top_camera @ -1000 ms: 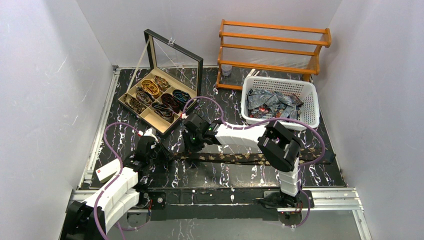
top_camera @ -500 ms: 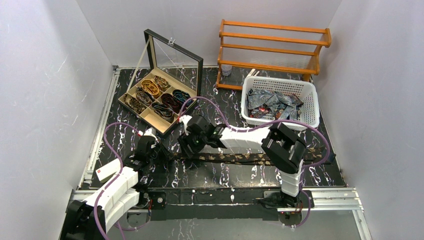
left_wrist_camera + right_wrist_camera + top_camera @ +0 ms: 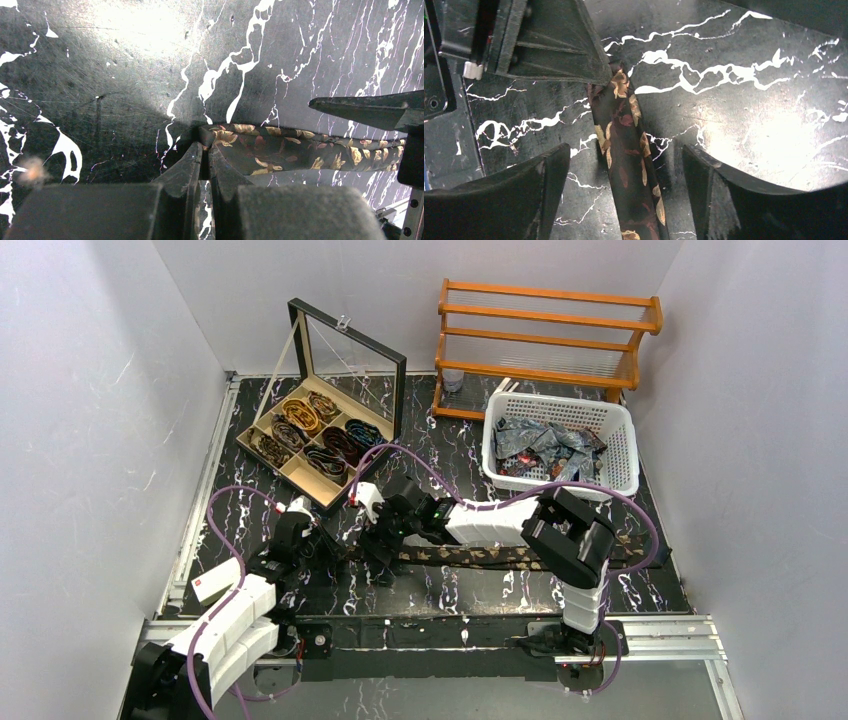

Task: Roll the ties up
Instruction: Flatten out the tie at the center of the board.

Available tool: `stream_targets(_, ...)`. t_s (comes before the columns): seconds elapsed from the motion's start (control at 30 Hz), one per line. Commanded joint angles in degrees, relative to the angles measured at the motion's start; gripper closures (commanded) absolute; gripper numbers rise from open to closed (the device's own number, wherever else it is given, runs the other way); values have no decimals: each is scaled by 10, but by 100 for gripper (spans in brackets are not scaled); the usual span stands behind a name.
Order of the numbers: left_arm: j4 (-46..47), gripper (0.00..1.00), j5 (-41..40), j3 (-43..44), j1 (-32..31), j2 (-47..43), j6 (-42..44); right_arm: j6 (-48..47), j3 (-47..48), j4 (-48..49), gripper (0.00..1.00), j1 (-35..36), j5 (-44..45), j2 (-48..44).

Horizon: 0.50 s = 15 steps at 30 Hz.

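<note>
A dark tie (image 3: 480, 557) with gold floral spots lies stretched left to right across the black marbled table. My left gripper (image 3: 325, 545) is shut on its narrow left end; in the left wrist view the fingertips (image 3: 205, 150) pinch the folded tip of the tie (image 3: 300, 150). My right gripper (image 3: 383, 552) stands open just right of the left one. It straddles the tie (image 3: 626, 150), with one finger (image 3: 549, 170) on each side and a gap to the fabric on both. The left gripper's fingers (image 3: 554, 55) show at the top of the right wrist view.
A wooden compartment box (image 3: 300, 478) with an open glass lid holds several rolled ties at the back left. A white basket (image 3: 612, 410) of loose ties stands at the back right, before a wooden rack (image 3: 545, 330). A white card (image 3: 215, 583) lies near the left arm.
The right gripper has moved nearer, from the tie's far edge to over the tie, and stands open astride it. The left gripper has stayed shut on the tie's end.
</note>
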Motion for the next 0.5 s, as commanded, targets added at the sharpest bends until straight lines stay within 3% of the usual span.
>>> stream_targets(0.0,-26,100,3,6,0,-7,-3,-50,19,15,7,2,-35,24)
stream_targets(0.27,-29,100,6,11,0,-1,-5,-106,20,13,12,2,-23,66)
stream_targets(0.33,-31,100,2,9,0,-7,-6,-122,20,4,20,2,-18,69)
stream_targets(0.47,-42,100,-10,16,0,-13,-13,-135,4,-5,44,5,-20,69)
